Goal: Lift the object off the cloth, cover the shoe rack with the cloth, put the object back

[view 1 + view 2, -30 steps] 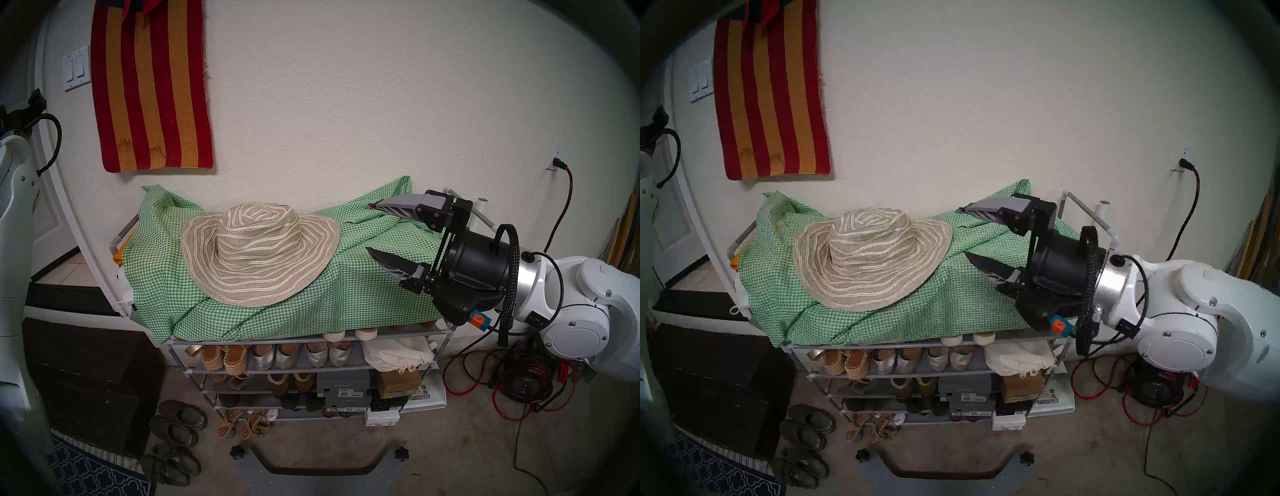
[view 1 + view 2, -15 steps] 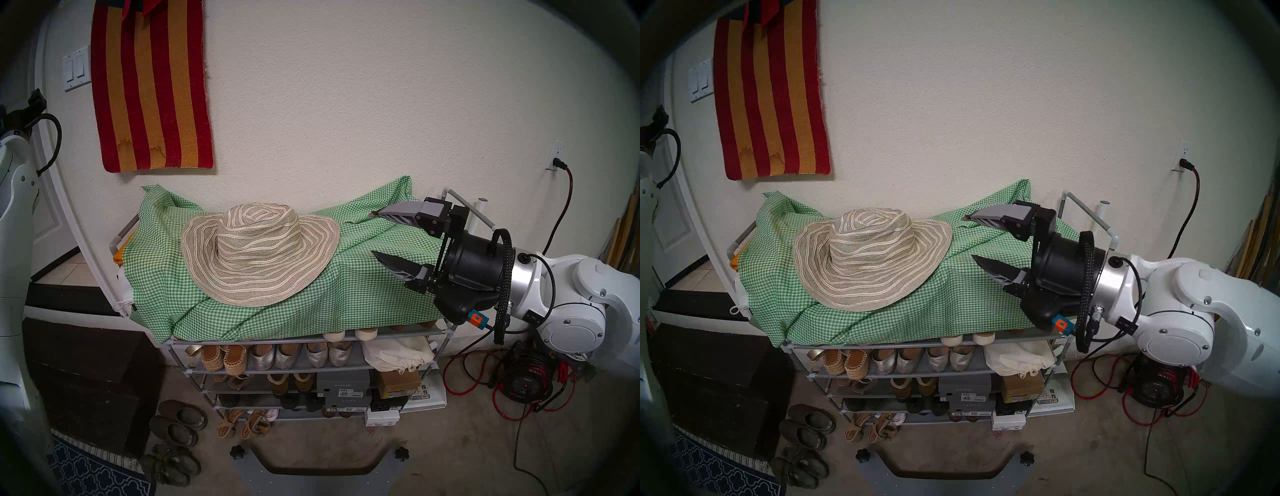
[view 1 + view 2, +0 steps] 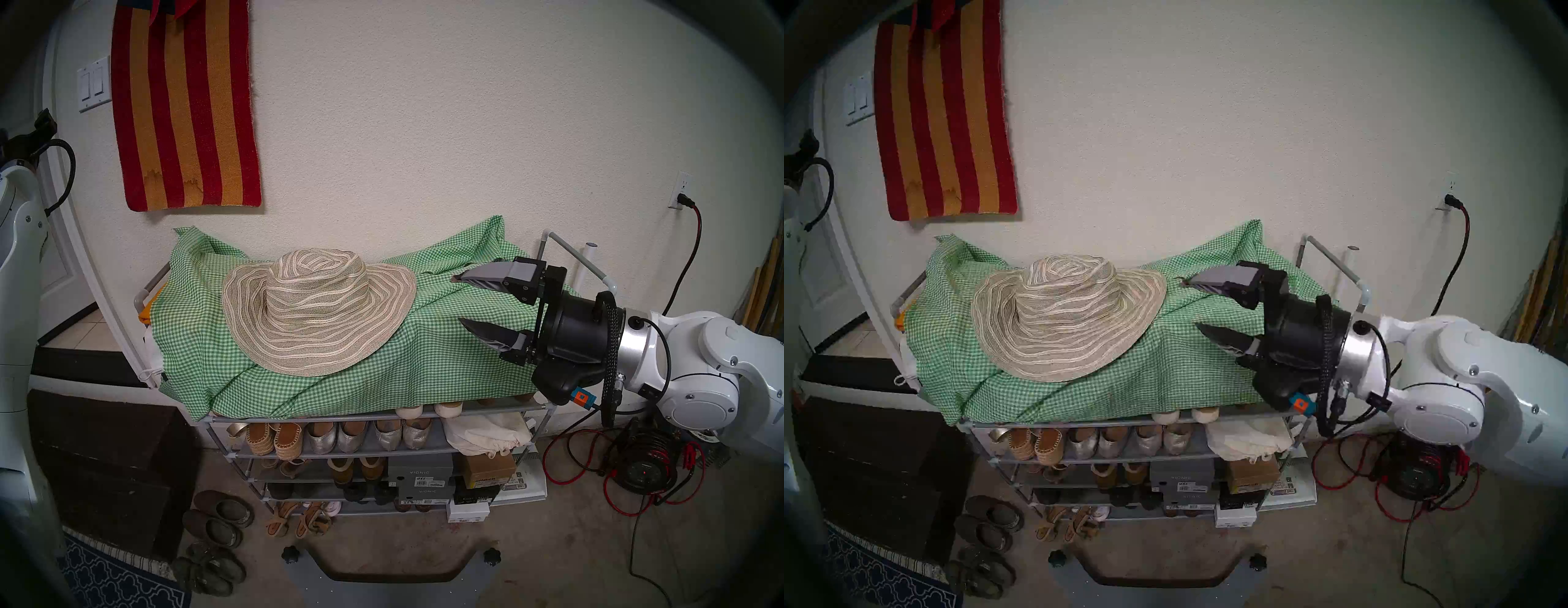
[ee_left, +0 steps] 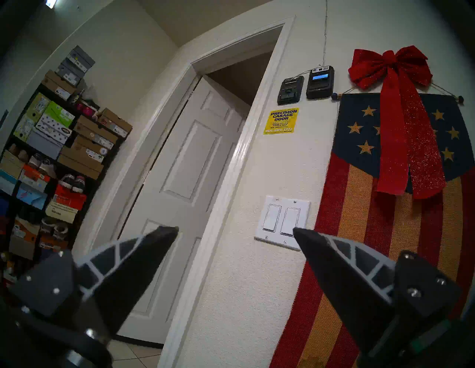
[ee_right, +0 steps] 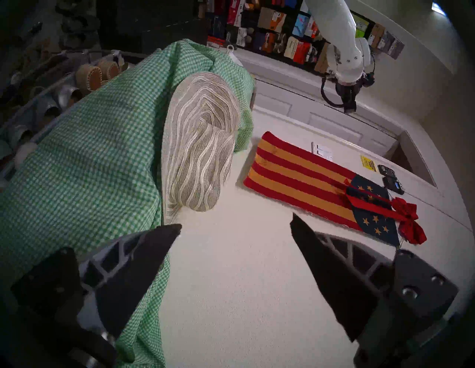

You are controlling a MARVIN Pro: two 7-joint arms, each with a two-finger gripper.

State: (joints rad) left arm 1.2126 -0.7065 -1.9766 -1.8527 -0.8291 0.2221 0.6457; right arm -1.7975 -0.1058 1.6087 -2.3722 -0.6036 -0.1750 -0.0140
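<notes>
The woven sun hat (image 3: 318, 314) lies brim-down on the green-and-white check cloth (image 3: 424, 373), which is bunched over the top of the grey shoe rack (image 3: 339, 418). My right gripper (image 3: 457, 299) is open and empty. It hovers just above the cloth's right part, pointing left at the hat's brim, a short gap away. In the right wrist view the hat (image 5: 200, 144) and cloth (image 5: 90, 167) lie ahead of the open gripper (image 5: 235, 221). My left gripper (image 4: 235, 229) is open and empty, raised at the far left, facing a door and wall.
The rack's raised right side rail (image 3: 581, 263) runs just behind my right wrist. A striped rug (image 3: 186, 106) hangs on the wall. An orange towel (image 3: 145, 314) peeks out at the rack's left end. Dark steps, floor shoes (image 3: 216, 522) and red cables (image 3: 640, 471) surround the rack.
My right gripper has come down closer to the cloth and shifted slightly right, still open. The hat, the cloth and the left arm have not moved.
</notes>
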